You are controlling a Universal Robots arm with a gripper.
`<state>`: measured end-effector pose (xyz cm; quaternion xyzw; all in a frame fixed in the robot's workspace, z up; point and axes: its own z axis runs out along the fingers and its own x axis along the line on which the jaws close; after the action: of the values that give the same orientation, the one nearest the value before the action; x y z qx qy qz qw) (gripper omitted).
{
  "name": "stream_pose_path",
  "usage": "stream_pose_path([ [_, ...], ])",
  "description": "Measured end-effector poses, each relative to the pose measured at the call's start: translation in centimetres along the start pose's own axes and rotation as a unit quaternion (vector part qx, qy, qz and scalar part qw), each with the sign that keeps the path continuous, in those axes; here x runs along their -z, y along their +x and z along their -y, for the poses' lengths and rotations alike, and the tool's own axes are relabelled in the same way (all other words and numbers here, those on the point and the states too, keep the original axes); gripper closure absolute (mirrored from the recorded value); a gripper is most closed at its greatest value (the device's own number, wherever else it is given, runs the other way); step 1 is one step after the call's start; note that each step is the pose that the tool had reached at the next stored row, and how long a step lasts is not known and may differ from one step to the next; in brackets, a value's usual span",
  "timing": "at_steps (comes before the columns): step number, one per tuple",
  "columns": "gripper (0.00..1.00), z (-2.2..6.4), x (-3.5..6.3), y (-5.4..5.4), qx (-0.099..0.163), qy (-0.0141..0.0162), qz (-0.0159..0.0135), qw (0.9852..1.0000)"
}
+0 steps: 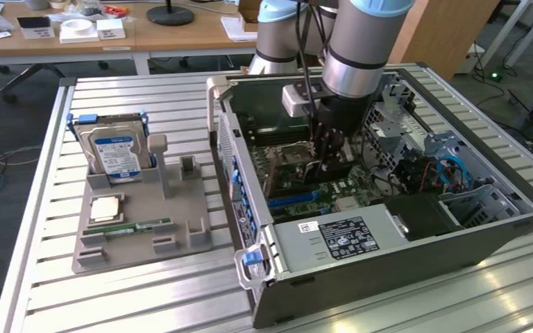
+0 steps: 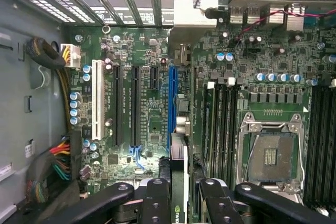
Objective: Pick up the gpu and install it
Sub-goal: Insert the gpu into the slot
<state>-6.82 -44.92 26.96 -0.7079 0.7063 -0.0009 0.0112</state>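
Gpu [image 2: 178,182] on edge, clamped in jaws, long axis along blue slot [image 2: 172,103]

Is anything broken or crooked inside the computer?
Nothing stands out. The gripper holds the gpu straight, edge-on over the blue slot, and the motherboard looks undamaged.

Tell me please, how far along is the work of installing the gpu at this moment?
Done: the gpu is not on the grey holder, where the hard drive stands; it is inside the computer case. In hand: the gripper is shut on the card, held edge-on over the motherboard along the blue slot. Left: the card does not look pressed into the slot yet, and it is not released.
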Motion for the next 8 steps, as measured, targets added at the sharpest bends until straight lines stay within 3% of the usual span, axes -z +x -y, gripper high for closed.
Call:
stream_pose_path([
  [8,0.74,-0.55,-0.09,0.3,0.0,0.0,0.0,1.0],
])
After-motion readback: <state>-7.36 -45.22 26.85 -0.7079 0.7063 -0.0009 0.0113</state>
